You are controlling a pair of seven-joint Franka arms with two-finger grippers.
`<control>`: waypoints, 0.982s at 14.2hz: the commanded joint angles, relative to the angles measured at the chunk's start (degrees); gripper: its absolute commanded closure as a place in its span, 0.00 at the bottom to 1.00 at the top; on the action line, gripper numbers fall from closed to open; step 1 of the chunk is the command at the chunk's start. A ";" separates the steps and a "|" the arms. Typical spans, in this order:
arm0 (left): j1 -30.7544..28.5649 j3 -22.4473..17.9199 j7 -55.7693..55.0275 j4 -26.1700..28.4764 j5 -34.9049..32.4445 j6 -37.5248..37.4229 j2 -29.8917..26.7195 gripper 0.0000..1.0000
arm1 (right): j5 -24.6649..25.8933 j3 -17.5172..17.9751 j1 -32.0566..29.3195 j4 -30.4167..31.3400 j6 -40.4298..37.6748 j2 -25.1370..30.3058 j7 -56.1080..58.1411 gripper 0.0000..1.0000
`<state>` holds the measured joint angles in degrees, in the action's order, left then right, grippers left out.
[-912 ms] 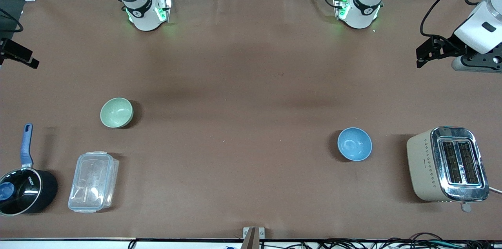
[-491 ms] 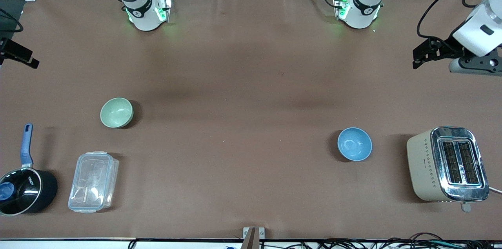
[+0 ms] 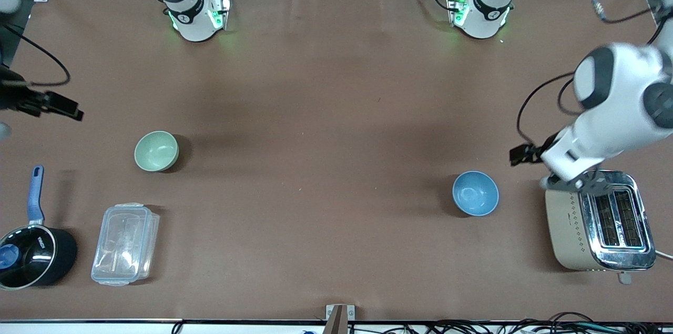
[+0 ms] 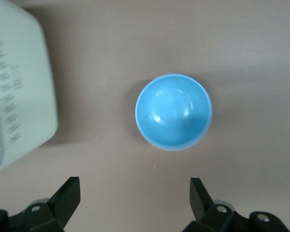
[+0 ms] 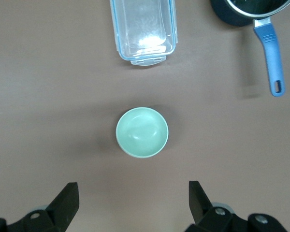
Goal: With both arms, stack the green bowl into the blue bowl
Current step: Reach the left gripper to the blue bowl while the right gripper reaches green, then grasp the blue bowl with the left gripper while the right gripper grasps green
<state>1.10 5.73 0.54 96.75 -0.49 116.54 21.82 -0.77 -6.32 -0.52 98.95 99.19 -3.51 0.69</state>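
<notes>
On the table, toward my right arm's end:
Green bowl (image 3: 156, 151): upright, empty, glossy; well apart from the blue bowl.
Blue bowl (image 3: 476, 193): upright, empty; toward my left arm's end, a little nearer the front camera than the green bowl, beside the toaster.
Food container (image 3: 125, 244): clear plastic, lid on, nothing visible inside; nearer the front camera than the green bowl.
Saucepan (image 3: 32, 252): black, blue handle, glass lid with a blue knob on top; beside the food container at the table edge.
Toaster (image 3: 599, 221): cream and chrome, two slots; near the edge at my left arm's end.
Surface: brown cloth-covered table (image 3: 326, 129), a few creases; grey floor above its top edge, cables along the lower edge.
My left gripper (image 4: 134, 203): up in the air, over bare table between blue bowl and toaster; fingers spread wide, holding nothing; my forearm overlaps the toaster's corner in the front view.
My right gripper (image 5: 133, 203): up in the air, over bare table near the green bowl, close to the table's edge; fingers spread wide, holding nothing.
Obstructions: nothing lies between either bowl and the gripper above it.
</notes>
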 commanded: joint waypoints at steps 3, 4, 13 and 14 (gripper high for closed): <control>-0.31 0.07 -0.36 0.11 -0.91 9.66 10.33 0.00 | 0.77 0.17 -3.53 20.99 22.50 1.66 6.08 0.00; -0.22 -0.02 -0.36 -0.07 -0.91 10.54 11.74 0.05 | 0.77 0.08 -3.88 24.07 27.15 1.31 6.16 0.00; -0.04 -0.19 0.43 -6.05 -0.83 10.02 18.17 0.97 | 0.59 0.25 -5.29 37.46 54.62 -10.81 5.46 0.07; 0.22 -0.19 0.43 -6.05 -0.82 10.02 18.08 0.99 | 0.59 0.25 -5.29 37.46 55.23 -11.43 5.46 0.11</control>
<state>0.96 5.65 0.56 91.97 -0.51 127.53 39.63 -0.67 -6.67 -5.04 135.71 153.80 -15.57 6.31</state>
